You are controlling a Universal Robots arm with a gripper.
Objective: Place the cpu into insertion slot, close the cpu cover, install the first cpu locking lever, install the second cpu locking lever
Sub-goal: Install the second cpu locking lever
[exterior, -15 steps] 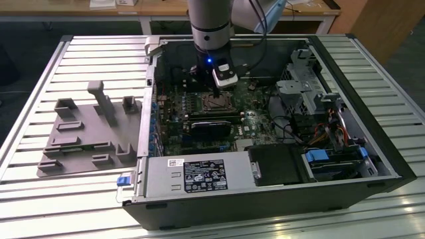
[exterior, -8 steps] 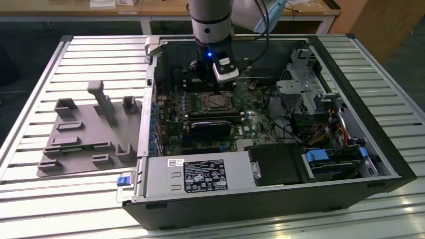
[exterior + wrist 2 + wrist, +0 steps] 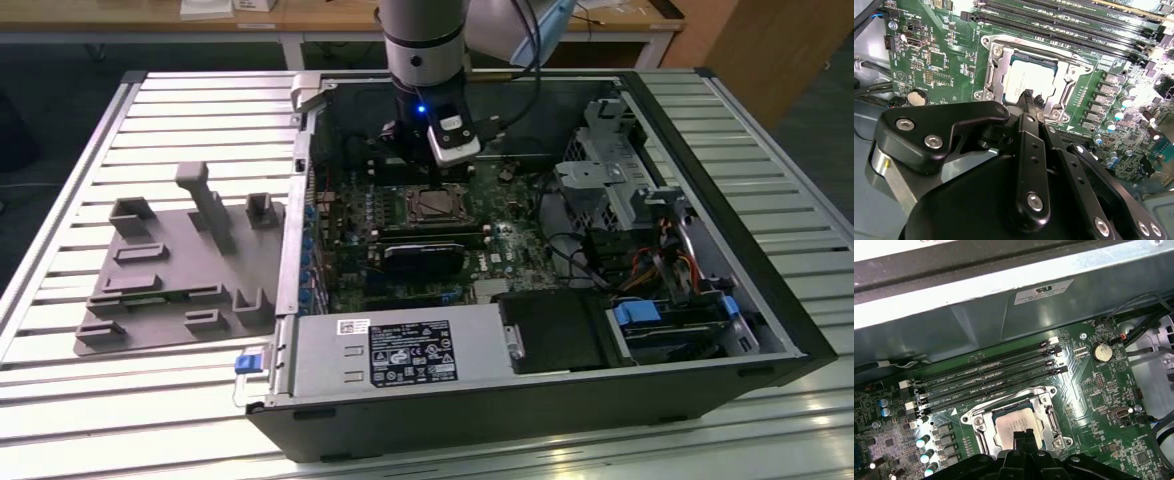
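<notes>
The cpu [image 3: 1026, 82] lies flat in its socket on the green motherboard [image 3: 939, 55], its silver top showing through the square opening of the cpu cover [image 3: 996, 75], which is folded down around it. In both wrist views the gripper [image 3: 1024, 436] hangs just above the chip's near edge, its two black fingertips pressed together with nothing between them. Black memory slots [image 3: 984, 372] run alongside the socket. In the exterior view, the arm [image 3: 424, 45] reaches into the open computer case [image 3: 534, 400], and a grey holder tray [image 3: 174, 265] lies on the slatted table [image 3: 80, 400] at the exterior view's left.
</notes>
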